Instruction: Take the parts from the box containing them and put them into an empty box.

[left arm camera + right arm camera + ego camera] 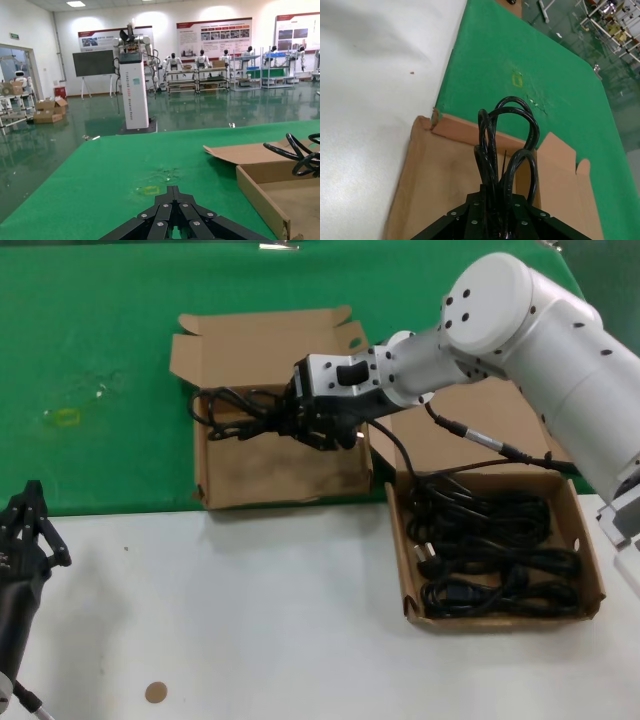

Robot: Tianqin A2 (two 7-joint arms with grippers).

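Right gripper (300, 418) fingers clamped on a cord (235, 412) held over the empty box (280, 475), loops overhanging its left wall, tail trailing to the full box (590, 550); release now risks snagging or spill onto the desk (260, 620).

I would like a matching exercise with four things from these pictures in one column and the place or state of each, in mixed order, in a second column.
Things:
1. right gripper
2. left gripper
3. left box
4. right box

Places or states:
A. holds several coiled cords
B. idle low at the table's left edge
C. bare floor, with a cord bundle held above it
D. shut on a cord bundle

Pairs: 1-D, 2-B, 3-C, 4-A
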